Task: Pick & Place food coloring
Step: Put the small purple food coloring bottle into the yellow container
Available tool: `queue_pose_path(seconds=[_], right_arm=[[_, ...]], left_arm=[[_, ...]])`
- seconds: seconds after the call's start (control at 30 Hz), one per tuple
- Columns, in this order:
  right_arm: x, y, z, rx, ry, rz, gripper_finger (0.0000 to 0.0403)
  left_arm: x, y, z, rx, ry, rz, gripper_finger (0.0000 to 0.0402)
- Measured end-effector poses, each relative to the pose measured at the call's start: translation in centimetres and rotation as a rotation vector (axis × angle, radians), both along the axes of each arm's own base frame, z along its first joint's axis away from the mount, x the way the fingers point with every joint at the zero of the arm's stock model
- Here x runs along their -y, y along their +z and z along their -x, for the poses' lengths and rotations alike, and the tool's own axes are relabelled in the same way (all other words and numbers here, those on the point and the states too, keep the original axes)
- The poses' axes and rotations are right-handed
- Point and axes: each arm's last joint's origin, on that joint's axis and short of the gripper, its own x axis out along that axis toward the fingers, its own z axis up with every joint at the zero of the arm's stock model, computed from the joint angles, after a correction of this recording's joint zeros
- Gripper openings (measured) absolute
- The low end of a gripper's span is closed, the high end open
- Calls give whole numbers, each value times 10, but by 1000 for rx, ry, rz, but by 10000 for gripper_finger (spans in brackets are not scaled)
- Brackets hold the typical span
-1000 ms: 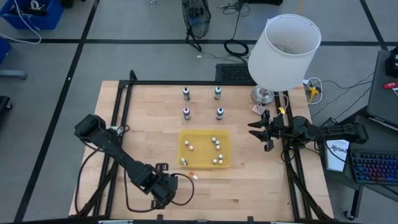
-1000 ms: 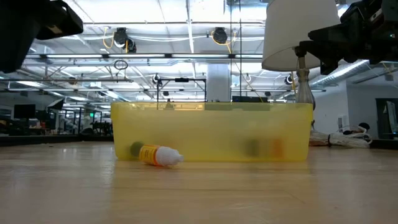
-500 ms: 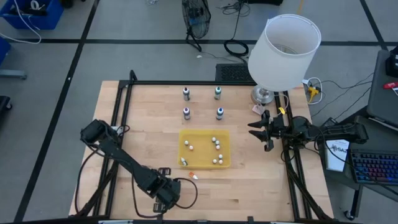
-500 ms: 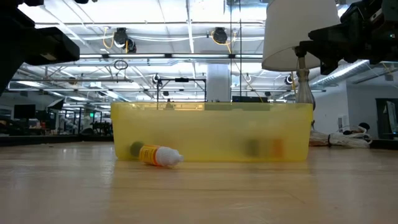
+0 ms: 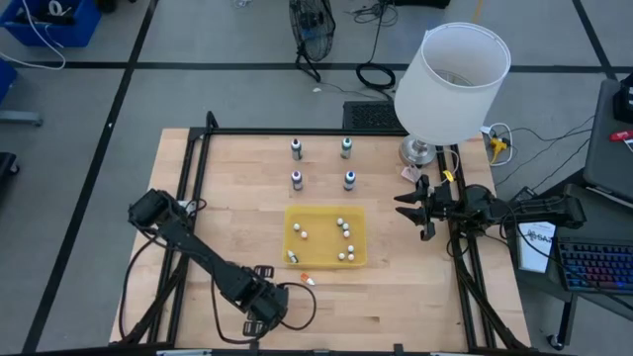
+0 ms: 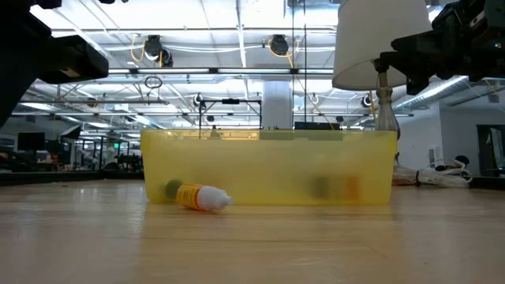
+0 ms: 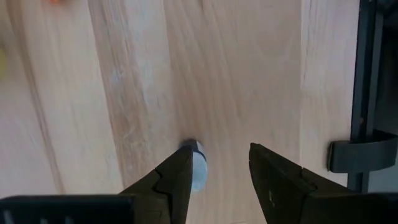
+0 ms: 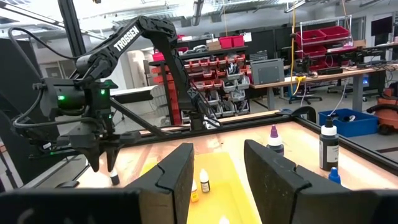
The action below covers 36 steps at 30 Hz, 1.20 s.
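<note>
The food coloring bottles (image 5: 296,149) (image 5: 349,179) stand upright in two rows on the table's far middle. Nearer lies a yellow bin (image 5: 325,209) holding several small white-capped bottles (image 8: 204,180). One orange bottle (image 6: 203,196) lies on its side before the bin's near left corner. My left gripper (image 7: 221,152) points down close over the wood by the table's near edge, left of the bin, fingers apart. A small white thing (image 7: 198,168) shows beside one finger. My right gripper (image 5: 400,205) waits open at the right edge, level. My left gripper has the small white thing (image 7: 199,163) next to the inner side of one finger (image 7: 177,174), while the other finger stands apart from it with bare wood between. I cannot tell whether that finger touches it. The fingers come from above, pointing down.
A lamp with a white shade (image 5: 452,74) stands at the far right corner. A black frame rail (image 7: 367,93) runs along the table's edge close to my left gripper. Bare wood (image 5: 396,297) lies near and right of the bin.
My left gripper has sunk a little toward the table near the near edge and rolled slightly. The bottles and the bin have stayed where they were.
</note>
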Motion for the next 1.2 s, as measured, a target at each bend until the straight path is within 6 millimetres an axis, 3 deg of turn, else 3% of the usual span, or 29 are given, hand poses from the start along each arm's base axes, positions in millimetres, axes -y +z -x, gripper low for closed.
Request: queue_pose_path(seconds=[0.37,1.2], right_arm=[[0,0,0,0,0,0,130],[0,0,0,0,0,0,130]], left_arm=[[-6,0,-4,40,-23,-62,159],[4,-14,1,3,-50,-88,159]])
